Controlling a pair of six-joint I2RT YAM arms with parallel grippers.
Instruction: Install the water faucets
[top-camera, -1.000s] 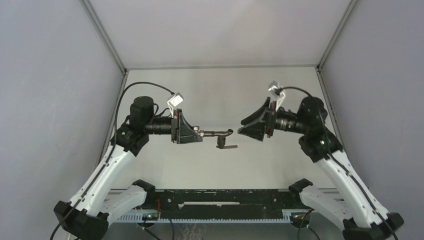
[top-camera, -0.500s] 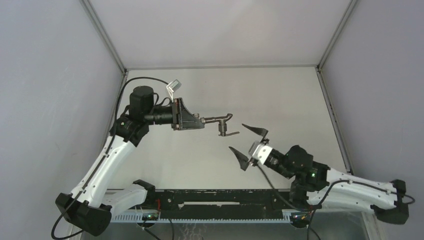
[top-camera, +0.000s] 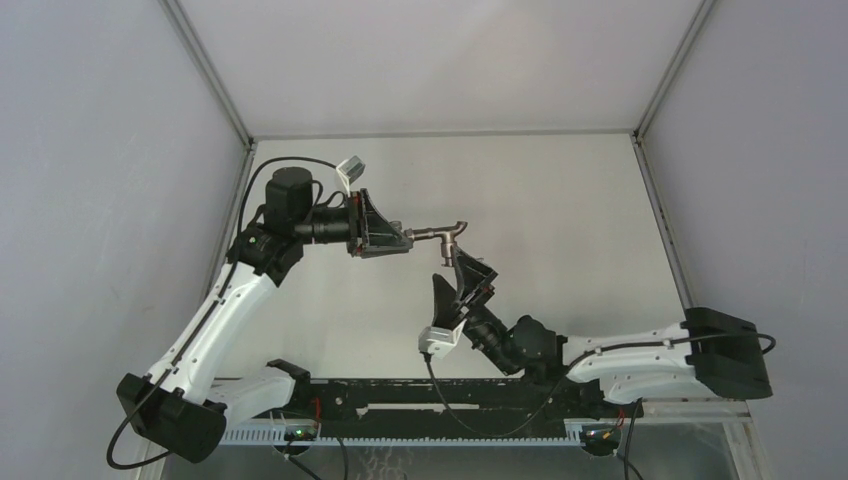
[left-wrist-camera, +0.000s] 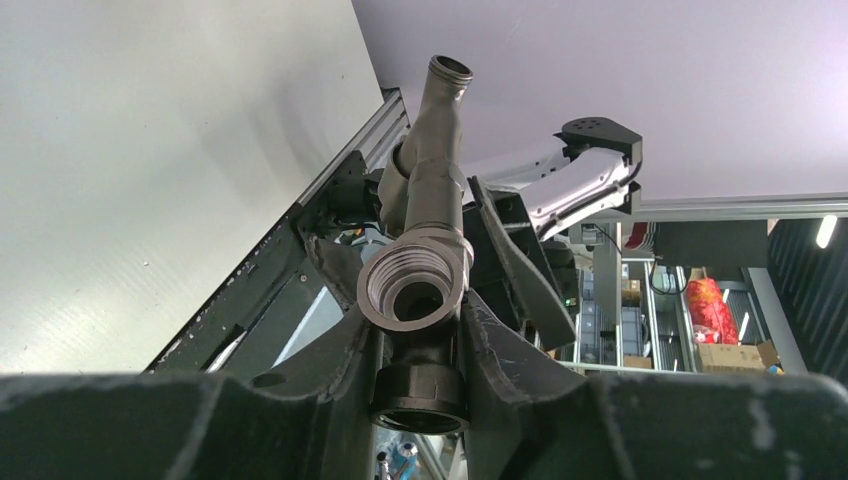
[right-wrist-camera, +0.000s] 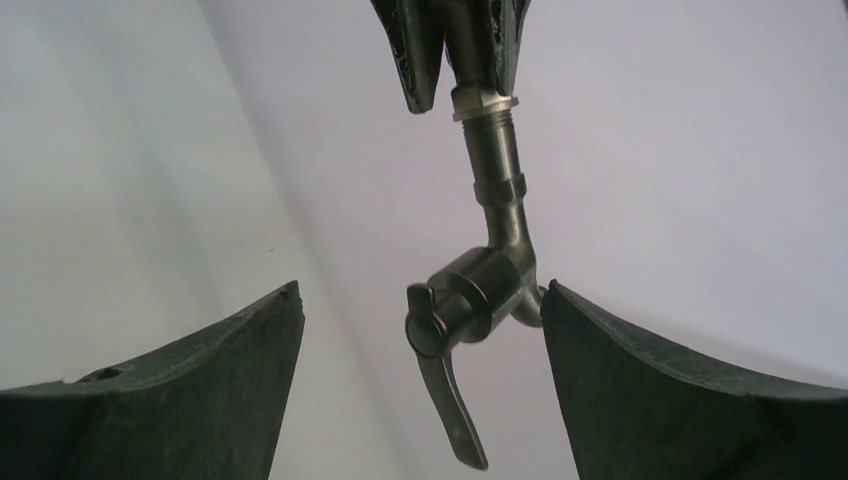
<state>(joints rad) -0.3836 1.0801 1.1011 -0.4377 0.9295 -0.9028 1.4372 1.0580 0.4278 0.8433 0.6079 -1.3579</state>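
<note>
The water faucets are joined into one slim grey metal tap, held level above the table. My left gripper is shut on its threaded fitting end, with the spout pointing away. In the right wrist view the tap body and its thin lever handle hang between my right gripper's fingers without touching either. My right gripper is open just below the tap's lever end, pointing up at it. The left gripper's fingertips show at the top of the right wrist view.
The grey table is walled by pale panels at the left, back and right. The right arm lies low along the near edge, over the black base rail.
My right arm swung down from the right side to the middle, under the tap, and its jaws opened wider. My left arm lifted the tap slightly away from the near edge.
</note>
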